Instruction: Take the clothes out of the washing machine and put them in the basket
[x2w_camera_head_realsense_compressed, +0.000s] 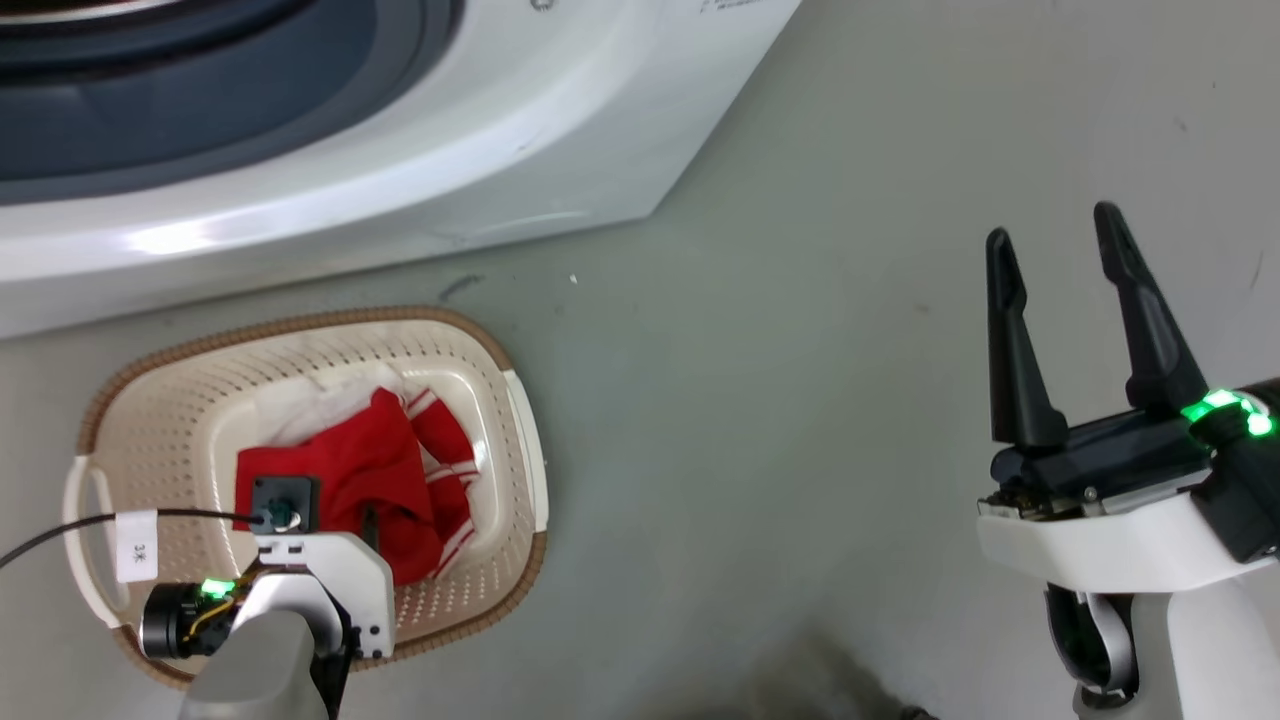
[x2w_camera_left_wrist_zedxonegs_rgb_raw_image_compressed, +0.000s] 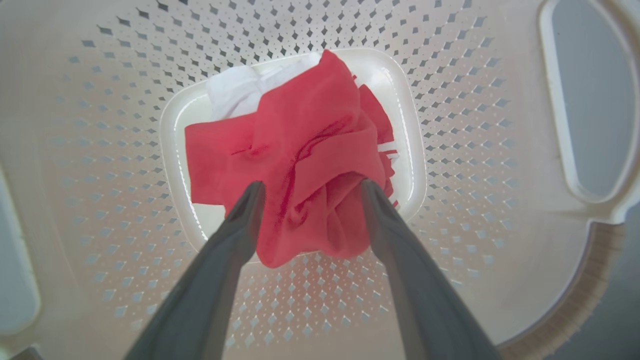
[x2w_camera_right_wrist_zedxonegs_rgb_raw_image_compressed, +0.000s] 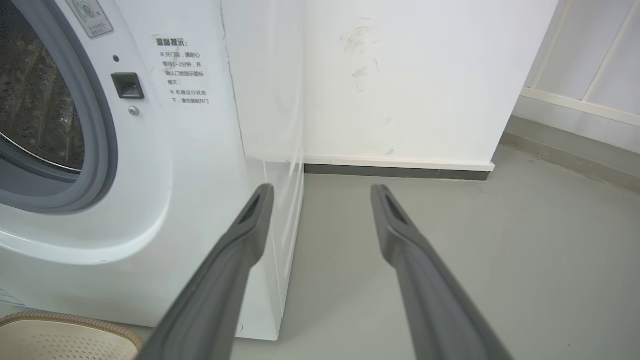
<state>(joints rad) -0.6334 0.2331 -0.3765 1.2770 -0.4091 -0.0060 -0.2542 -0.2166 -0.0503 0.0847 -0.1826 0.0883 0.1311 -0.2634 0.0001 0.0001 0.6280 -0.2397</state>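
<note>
The cream basket (x2w_camera_head_realsense_compressed: 300, 325) with a brown rim stands on the floor just in front of the white washing machine (x2w_camera_head_realsense_compressed: 450, 150). Red clothes (x2w_camera_head_realsense_compressed: 370, 470) with white striped trim lie crumpled on its bottom. My left arm reaches down at a slant into it. In the left wrist view, my left gripper (x2w_camera_left_wrist_zedxonegs_rgb_raw_image_compressed: 310, 185) is open, its fingertips at either side of the red clothes (x2w_camera_left_wrist_zedxonegs_rgb_raw_image_compressed: 310, 130) inside the basket (x2w_camera_left_wrist_zedxonegs_rgb_raw_image_compressed: 475, 125). My right gripper (x2w_camera_head_realsense_compressed: 1050, 228) hangs open and empty over bare floor far to the right. It (x2w_camera_right_wrist_zedxonegs_rgb_raw_image_compressed: 322, 189) faces the washing machine (x2w_camera_right_wrist_zedxonegs_rgb_raw_image_compressed: 190, 175), whose drum (x2w_camera_right_wrist_zedxonegs_rgb_raw_image_compressed: 35, 100) looks dark.
A white piece (x2w_camera_left_wrist_zedxonegs_rgb_raw_image_compressed: 235, 90) sticks out from under the red cloth. A black cable with a white tag (x2w_camera_head_realsense_compressed: 135, 545) runs across the basket's left handle. Grey floor (x2w_camera_head_realsense_compressed: 800, 400) stretches between basket and right arm. A white wall (x2w_camera_right_wrist_zedxonegs_rgb_raw_image_compressed: 400, 75) with a skirting board stands beside the washer.
</note>
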